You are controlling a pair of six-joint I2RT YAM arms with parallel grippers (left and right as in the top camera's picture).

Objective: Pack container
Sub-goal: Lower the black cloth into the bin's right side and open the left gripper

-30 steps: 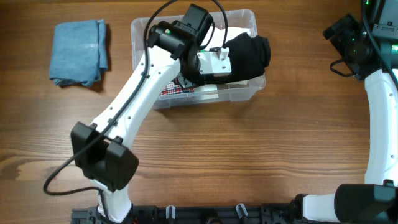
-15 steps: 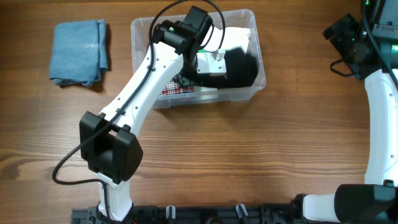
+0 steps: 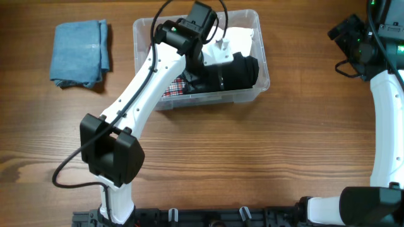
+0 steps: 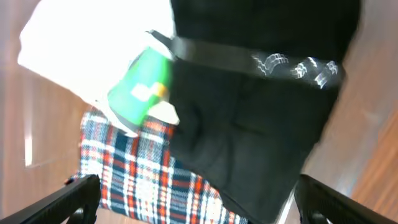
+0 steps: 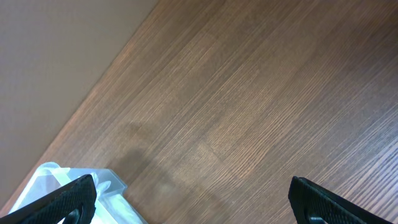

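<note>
Left wrist: left gripper (image 4: pixel 199 196) jaws wide apart, empty, above black garment (image 4: pixel 249 124) lying over plaid cloth (image 4: pixel 137 177) in the container (image 3: pixel 214 101), far-centre of table (image 3: pixel 252 157). Off aside, right gripper (image 5: pixel 199 199) likewise spread. Container likely light, slick, flexy; pinch the rim.

Garments (image 3: pixel 235 70) inside the container (image 3: pixel 247 98); folded cloth (image 3: pixel 80 52) well to its left

I see 2 arms, left arm (image 3: pixel 146 81) and right arm (image 3: pixel 381 120), each of smooth white tubular links joined by boxy black housings. A thin black cable (image 3: pixel 55 175) loops off the left one. The left gripper (image 4: pixel 200 198) has matte black fingers (image 4: pixel 74 191).
</note>
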